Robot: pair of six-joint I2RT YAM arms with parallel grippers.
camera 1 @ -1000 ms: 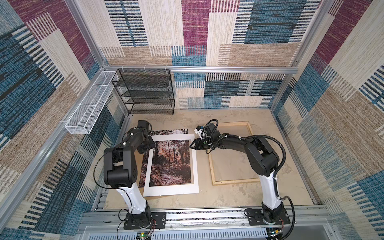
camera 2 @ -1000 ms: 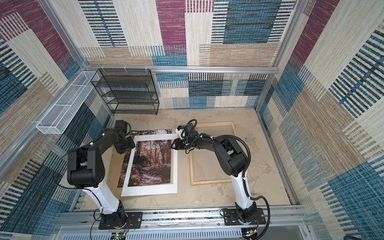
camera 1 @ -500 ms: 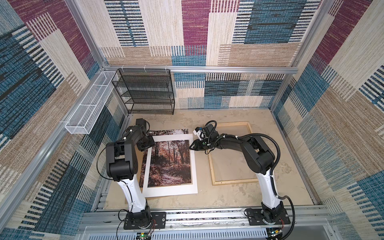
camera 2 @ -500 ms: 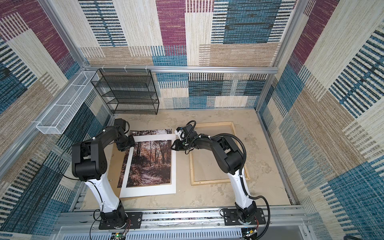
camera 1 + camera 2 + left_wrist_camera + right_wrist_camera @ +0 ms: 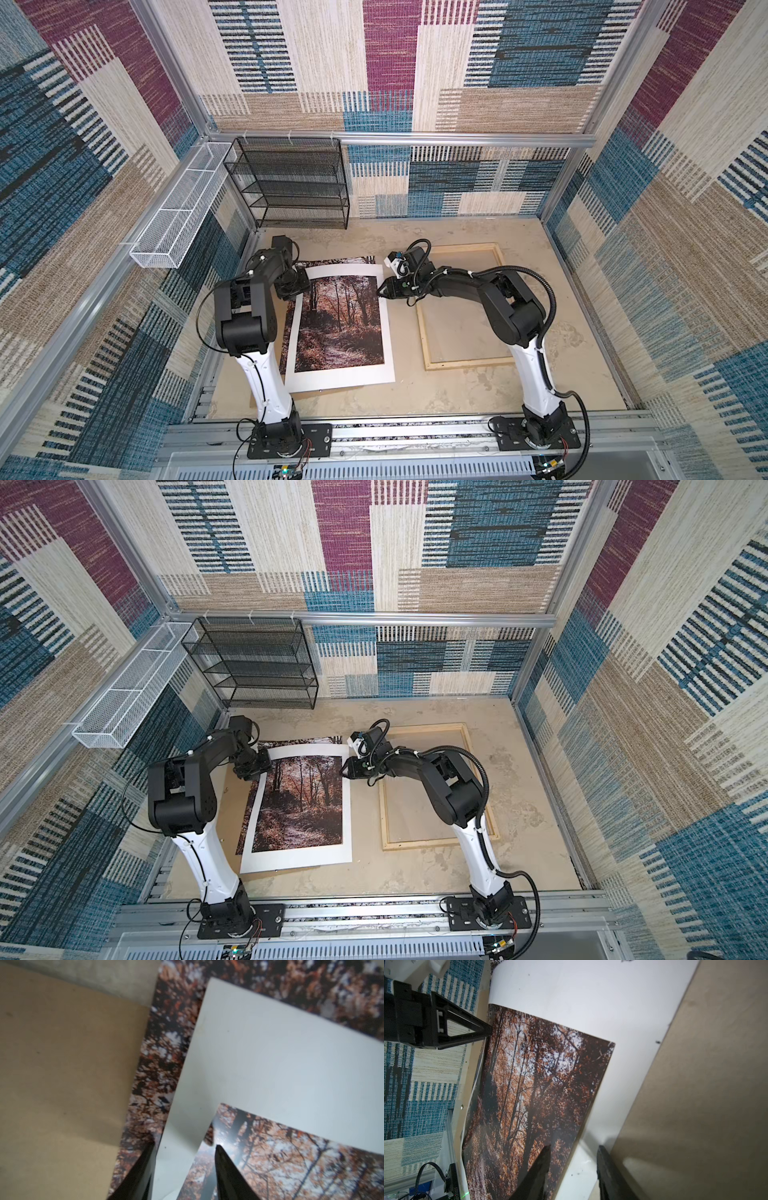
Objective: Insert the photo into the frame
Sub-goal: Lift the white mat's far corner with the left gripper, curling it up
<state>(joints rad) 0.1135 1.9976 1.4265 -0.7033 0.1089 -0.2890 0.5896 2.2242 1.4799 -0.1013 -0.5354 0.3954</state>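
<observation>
The photo [image 5: 338, 316], an autumn forest print, lies flat left of centre under a white mat [image 5: 345, 376], showing through the mat's window and sticking out at its far and left sides [image 5: 166, 1053]. The pale wooden frame [image 5: 465, 363] lies flat to the right, holding nothing. My left gripper [image 5: 297, 286] [image 5: 185, 1147] is at the mat's far left corner, its jaws open astride the mat's side strip. My right gripper [image 5: 380, 291] [image 5: 573, 1147] is at the mat's far right edge, open, with one finger [image 5: 542, 1159] over the photo and the other past the mat's outer edge.
A brown backing board [image 5: 62, 1084] lies under the photo and peeks out at the left and near side [image 5: 270, 401]. A black wire shelf [image 5: 291, 183] stands at the back wall. A white wire basket [image 5: 178, 220] hangs on the left wall.
The left arm's elbow has shifted toward the back while its gripper stayed at the mat's corner. Both pairs of jaws have narrowed a little. The mat has barely moved.
</observation>
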